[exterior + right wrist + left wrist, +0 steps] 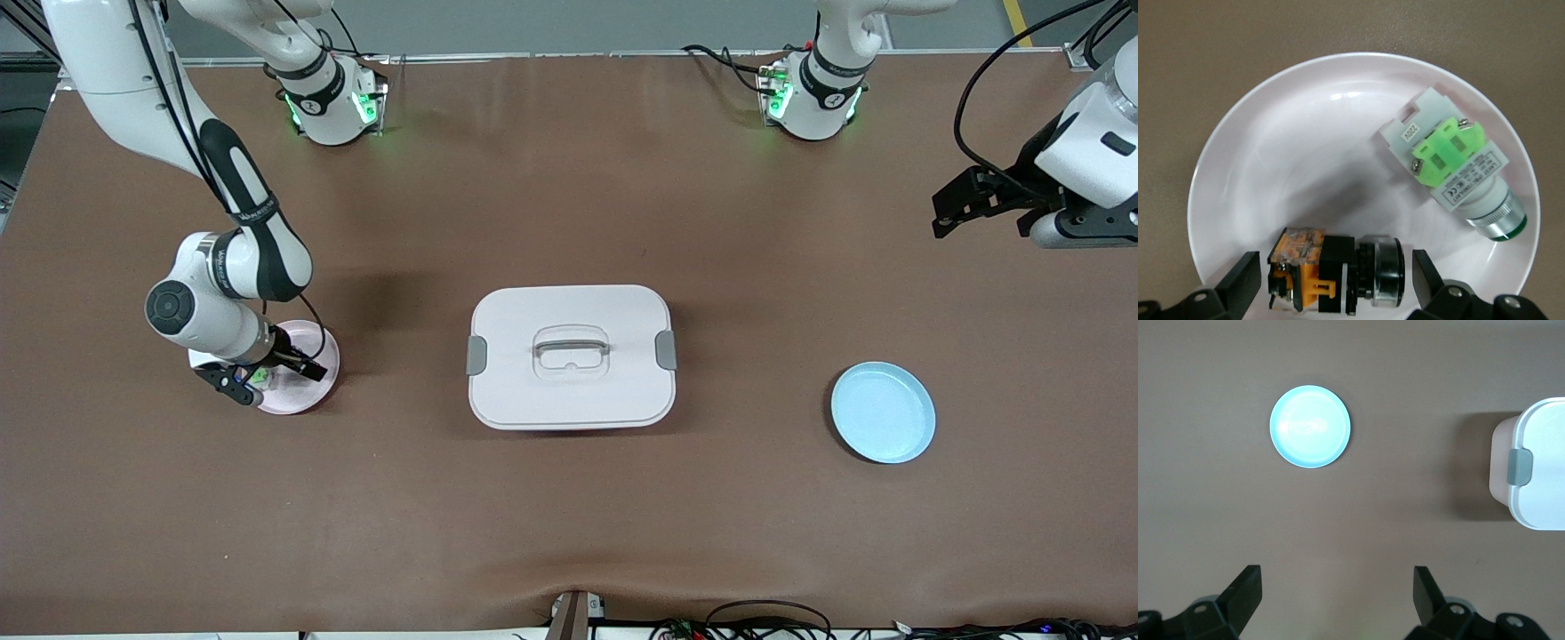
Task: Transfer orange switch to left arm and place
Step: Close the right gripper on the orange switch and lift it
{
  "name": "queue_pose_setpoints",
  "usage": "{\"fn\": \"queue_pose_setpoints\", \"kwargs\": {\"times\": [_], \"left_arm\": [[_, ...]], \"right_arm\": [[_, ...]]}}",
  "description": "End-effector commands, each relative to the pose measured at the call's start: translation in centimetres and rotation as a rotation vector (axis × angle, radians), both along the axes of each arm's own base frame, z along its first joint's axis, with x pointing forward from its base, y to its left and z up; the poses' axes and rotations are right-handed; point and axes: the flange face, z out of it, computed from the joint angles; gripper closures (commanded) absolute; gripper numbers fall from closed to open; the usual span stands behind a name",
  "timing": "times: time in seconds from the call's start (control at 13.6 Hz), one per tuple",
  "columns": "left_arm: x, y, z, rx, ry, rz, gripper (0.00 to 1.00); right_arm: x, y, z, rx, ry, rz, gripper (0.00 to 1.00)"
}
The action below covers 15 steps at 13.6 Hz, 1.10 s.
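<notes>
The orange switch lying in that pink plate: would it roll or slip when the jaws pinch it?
The orange switch looks rigid, hard plastic and metal, so it probably won't flex. Its round metal collar might roll, though the blocky black body should resist. It lies on the glossy pink plate, so a nudge could slide it.

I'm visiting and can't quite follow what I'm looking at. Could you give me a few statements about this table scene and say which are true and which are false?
1. The right gripper is down at the pink plate, its open fingers on either side of the orange switch. True.
2. The orange switch is alone on that plate. False: a pale switch with a green centre lies there too.
3. The box sits on the table between the pink plate and the blue plate. True.
4. The left gripper holds the blue plate. False: it waits open in the air, holding nothing.
5. The box's lid is off. False: the lid is on.
</notes>
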Motion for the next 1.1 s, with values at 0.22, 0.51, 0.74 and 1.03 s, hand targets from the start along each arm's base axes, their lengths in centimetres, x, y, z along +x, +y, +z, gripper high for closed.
{"fn": "queue_pose_setpoints", "kwargs": {"times": [0.22, 0.51, 0.74, 1.03], "left_arm": [[-0.09, 0.04, 0.19, -0.011, 0.009, 0.001, 0.0], [0.18, 0.11, -0.08, -0.01, 0.012, -0.002, 0.0], [0.24, 0.06, -0.16, -0.007, 0.012, -0.002, 0.0], [0.16, -0.16, 0.0, -0.012, 0.009, -0.004, 0.0]], "right_arm": [[0.18, 0.27, -0.15, 0.013, -0.003, 0.001, 0.0], [0.11, 0.08, -0.42, 0.012, 0.001, -0.003, 0.0], [0.07, 0.19, -0.3, 0.014, 0.006, -0.003, 0.73], [0.05, 0.18, -0.32, 0.019, 0.008, -0.016, 1.0]]}}
